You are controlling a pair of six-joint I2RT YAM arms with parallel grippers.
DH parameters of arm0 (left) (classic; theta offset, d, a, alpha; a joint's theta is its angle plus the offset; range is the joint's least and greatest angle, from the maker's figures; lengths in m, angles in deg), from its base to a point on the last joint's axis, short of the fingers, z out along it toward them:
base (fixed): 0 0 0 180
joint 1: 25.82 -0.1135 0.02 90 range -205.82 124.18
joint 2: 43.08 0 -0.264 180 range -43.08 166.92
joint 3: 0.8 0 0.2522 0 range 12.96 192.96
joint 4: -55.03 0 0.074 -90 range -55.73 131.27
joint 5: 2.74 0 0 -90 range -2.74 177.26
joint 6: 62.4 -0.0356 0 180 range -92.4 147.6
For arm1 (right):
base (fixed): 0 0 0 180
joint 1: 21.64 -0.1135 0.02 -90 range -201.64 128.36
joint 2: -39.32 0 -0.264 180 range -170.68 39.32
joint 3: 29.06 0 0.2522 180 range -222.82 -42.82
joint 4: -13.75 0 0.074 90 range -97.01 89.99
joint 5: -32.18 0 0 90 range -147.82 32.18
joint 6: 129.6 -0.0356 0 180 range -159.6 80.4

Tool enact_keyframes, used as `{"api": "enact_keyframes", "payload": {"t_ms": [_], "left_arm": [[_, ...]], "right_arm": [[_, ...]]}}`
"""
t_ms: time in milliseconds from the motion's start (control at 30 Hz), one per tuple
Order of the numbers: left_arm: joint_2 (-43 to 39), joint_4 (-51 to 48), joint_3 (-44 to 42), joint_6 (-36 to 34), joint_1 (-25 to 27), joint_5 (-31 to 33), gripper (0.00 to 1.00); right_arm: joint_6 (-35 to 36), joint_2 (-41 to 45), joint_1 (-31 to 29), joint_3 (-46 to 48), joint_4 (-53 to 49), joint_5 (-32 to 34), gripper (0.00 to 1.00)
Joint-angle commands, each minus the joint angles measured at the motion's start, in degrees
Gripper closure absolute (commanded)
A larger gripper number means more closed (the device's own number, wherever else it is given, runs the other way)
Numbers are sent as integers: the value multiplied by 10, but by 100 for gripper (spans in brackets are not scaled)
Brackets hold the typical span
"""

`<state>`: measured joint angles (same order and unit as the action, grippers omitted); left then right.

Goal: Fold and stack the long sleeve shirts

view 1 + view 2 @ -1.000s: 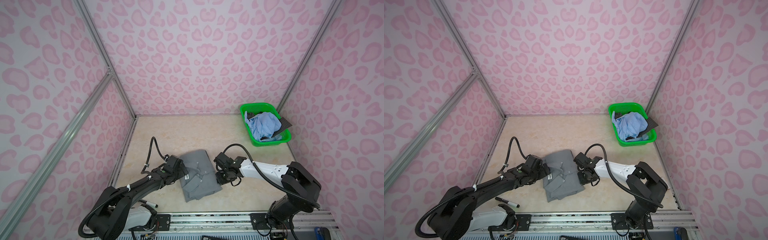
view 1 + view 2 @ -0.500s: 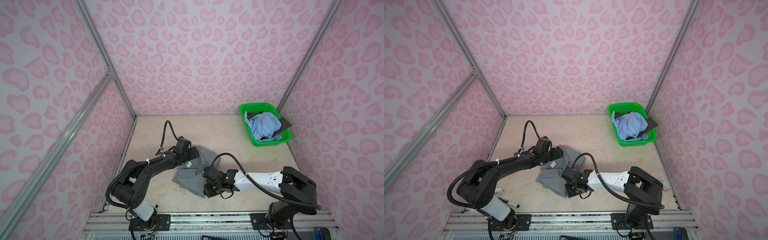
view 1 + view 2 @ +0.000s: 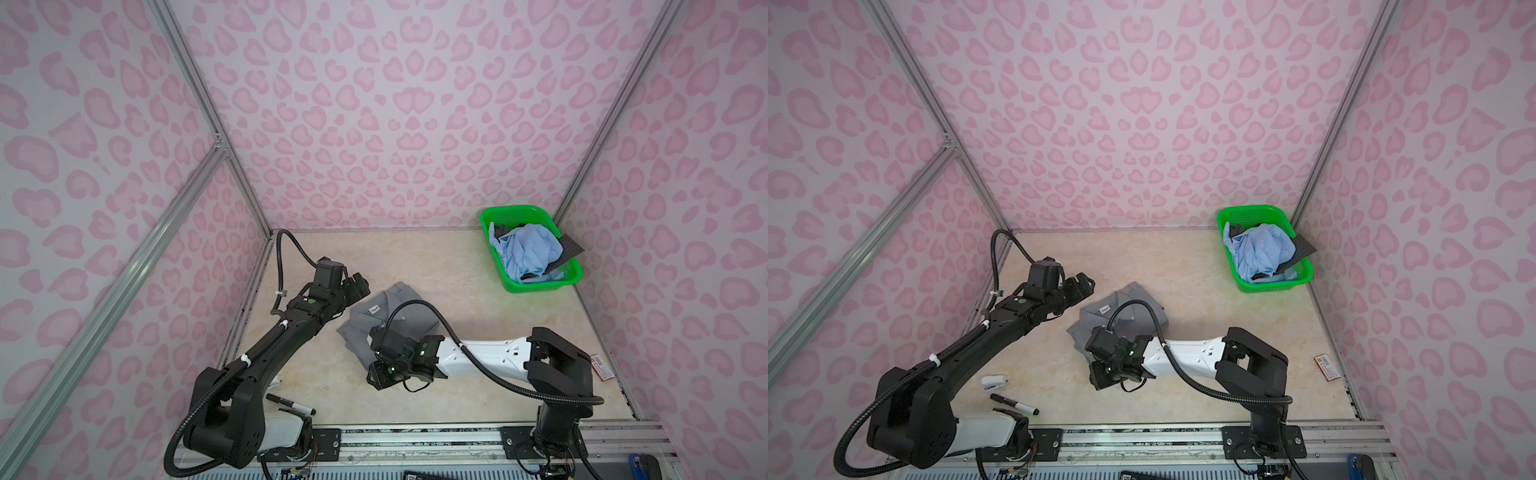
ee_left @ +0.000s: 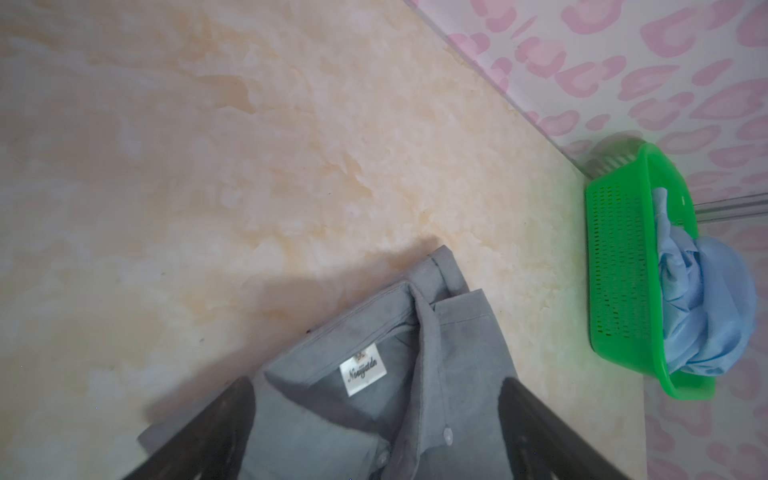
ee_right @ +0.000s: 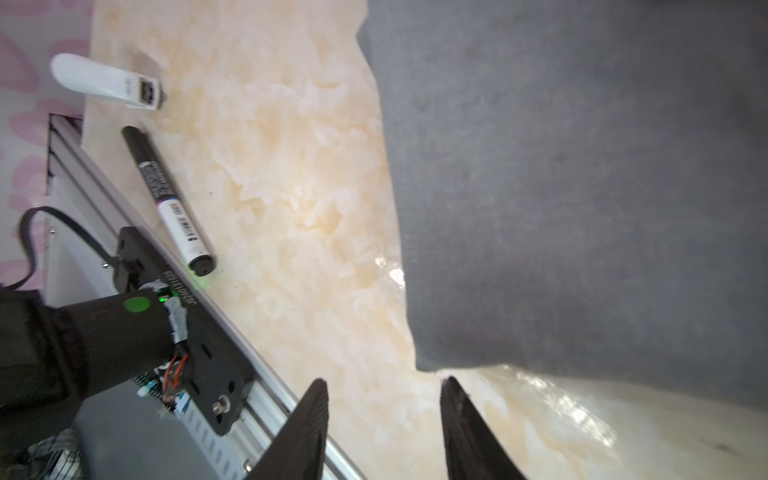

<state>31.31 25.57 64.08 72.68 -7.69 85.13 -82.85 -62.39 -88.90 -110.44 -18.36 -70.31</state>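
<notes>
The folded mid-grey long sleeve shirt [image 3: 397,311] [image 3: 1125,305] lies on the table, collar and label toward the far left. My left gripper [image 3: 360,286] [image 3: 1084,284] hovers by the collar, open. In the left wrist view its gripper [image 4: 376,386] has wide-spread fingers [image 4: 232,415] on either side of the collar of the shirt [image 4: 457,353], holding nothing. My right gripper [image 3: 376,376] [image 3: 1100,377] is at the shirt's near corner. In the right wrist view that gripper [image 5: 384,384] is open and empty, one fingertip beside the corner of the shirt [image 5: 582,187].
A green basket [image 3: 536,286] [image 3: 1273,286] at the back right holds a crumpled light blue shirt [image 3: 528,249] and a dark charcoal one [image 3: 570,248]. A black marker [image 3: 291,405] [image 5: 170,199] and a small white object [image 3: 994,381] lie front left. A small red card [image 3: 601,365] lies by the right wall.
Both grippers left the shirt's sides: the left went to the collar end, the right came to the near corner. The shirt turned and shifted slightly away and left.
</notes>
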Motion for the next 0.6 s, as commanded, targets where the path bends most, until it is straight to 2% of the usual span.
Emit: {"api": "enact_keyframes", "payload": {"t_ms": [0,133,267,400,567], "left_arm": [[-44,-84,-28,30,6,14,7],[-102,-90,-89,52,41,26,8],[-152,-87,-145,77,75,50,8],[-194,-86,-190,95,93,65,9],[-212,-73,-234,114,104,64,12]], "right_arm": [[54,48,25,0,-91,24,54],[123,98,95,-7,-162,35,54],[187,113,222,3,-163,8,55],[243,65,311,-7,-143,-54,56],[263,-26,334,-43,-104,-90,62]]}}
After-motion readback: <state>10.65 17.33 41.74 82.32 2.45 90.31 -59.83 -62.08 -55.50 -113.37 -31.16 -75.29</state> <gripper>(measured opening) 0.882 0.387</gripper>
